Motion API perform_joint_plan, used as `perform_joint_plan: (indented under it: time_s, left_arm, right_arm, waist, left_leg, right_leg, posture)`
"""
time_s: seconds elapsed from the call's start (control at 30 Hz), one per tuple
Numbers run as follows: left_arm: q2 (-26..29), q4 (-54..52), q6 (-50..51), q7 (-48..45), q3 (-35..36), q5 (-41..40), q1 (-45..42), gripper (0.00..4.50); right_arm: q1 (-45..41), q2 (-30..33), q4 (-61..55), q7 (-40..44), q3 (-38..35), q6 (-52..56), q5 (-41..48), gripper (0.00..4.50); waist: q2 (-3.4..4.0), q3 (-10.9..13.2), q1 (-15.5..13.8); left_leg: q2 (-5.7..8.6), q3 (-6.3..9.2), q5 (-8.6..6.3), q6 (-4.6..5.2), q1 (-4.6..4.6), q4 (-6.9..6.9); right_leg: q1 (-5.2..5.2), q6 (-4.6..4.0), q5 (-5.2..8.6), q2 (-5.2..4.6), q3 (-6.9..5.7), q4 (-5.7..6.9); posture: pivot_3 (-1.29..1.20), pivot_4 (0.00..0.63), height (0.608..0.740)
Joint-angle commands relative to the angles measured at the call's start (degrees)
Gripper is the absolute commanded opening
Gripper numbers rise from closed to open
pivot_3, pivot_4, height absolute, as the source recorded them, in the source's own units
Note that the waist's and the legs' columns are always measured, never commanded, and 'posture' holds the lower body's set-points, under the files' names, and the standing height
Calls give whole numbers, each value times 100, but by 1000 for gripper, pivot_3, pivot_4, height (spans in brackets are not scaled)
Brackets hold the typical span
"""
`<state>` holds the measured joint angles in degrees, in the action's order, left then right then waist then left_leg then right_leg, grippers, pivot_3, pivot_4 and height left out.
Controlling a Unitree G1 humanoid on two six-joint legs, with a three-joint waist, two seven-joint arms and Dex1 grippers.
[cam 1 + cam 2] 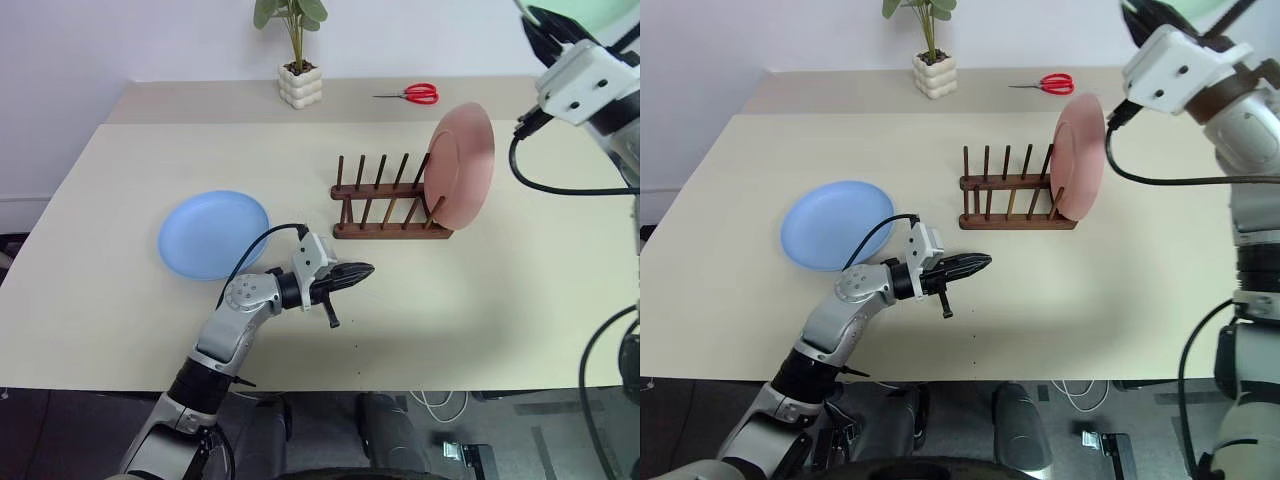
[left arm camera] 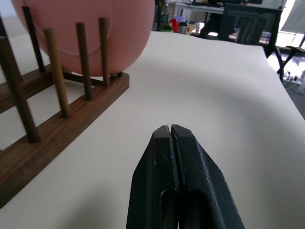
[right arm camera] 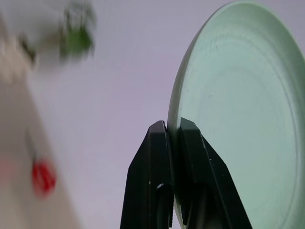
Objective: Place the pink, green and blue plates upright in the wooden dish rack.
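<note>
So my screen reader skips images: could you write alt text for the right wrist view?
The right pincer is shut on the rim of the pale green plate, held on edge against a plain wall. A blurred plant and red scissors show behind.

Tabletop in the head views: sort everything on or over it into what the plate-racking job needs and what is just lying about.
Job:
- salmon pink round plate, upright in the rack
- pale mint green round plate, pinched in the right gripper
- light blue round plate, flat
- dark brown wooden dish rack

Lying about:
- red-handled scissors
- potted plant
</note>
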<state>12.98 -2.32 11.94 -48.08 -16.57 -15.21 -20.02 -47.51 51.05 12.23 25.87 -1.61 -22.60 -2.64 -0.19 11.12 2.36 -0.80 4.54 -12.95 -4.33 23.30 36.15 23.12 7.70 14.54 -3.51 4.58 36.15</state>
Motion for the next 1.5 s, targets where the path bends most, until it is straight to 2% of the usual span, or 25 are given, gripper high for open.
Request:
perform_joint_plan:
  time_s: [0.03, 0.27, 0.5, 0.67, 1.5]
  left_arm:
    - [0, -188, -98, 82, 129, -29, 19, 0]
    - [89, -272, -46, 197, 361, -124, 78, 0]
    - [235, -407, 28, 177, 555, -220, 178, 0]
    - [260, -440, 50, 184, 538, -248, 194, 0]
    - [278, -495, 33, 155, 630, -374, 205, 0]
  right_arm:
    - [75, -497, -1056, 780, -184, 1051, 1831, 37]
    - [751, -1221, -2452, 1164, -614, 3699, 4748, 37]
    - [1549, -1530, -2750, 795, -1078, 5257, 6225, 37]
    - [1638, -1811, -2631, 305, -1390, 5845, 6887, 37]
    - [1526, -2226, -1892, 32, -1648, 6304, 6771, 37]
  waist:
    - [0, 0, -1]
    - [1, 0, -48]
    - [1, 0, -51]
    - [2, 0, -28]
    - [2, 0, -2]
  left_leg:
    - [1, 0, 0, 0, 1, 3]
    - [0, 12, 0, 1, 4, 3]
    - [0, 12, 0, 1, 3, 3]
    - [0, 11, 0, 1, 4, 3]
    - [-1, 11, 0, 1, 5, 0]
  right_leg:
    - [-1, 0, 0, -2, 2, 2]
    - [-1, -1, 0, -2, -9, 5]
    - [1, -3, 1, 1, -9, 8]
    - [3, -3, 1, 1, -8, 8]
    - [6, -2, 0, 4, -9, 8]
  posture:
    - [0, 150, 730]
    - [0, 150, 730]
    - [0, 150, 730]
    - [0, 150, 730]
    - [0, 150, 730]
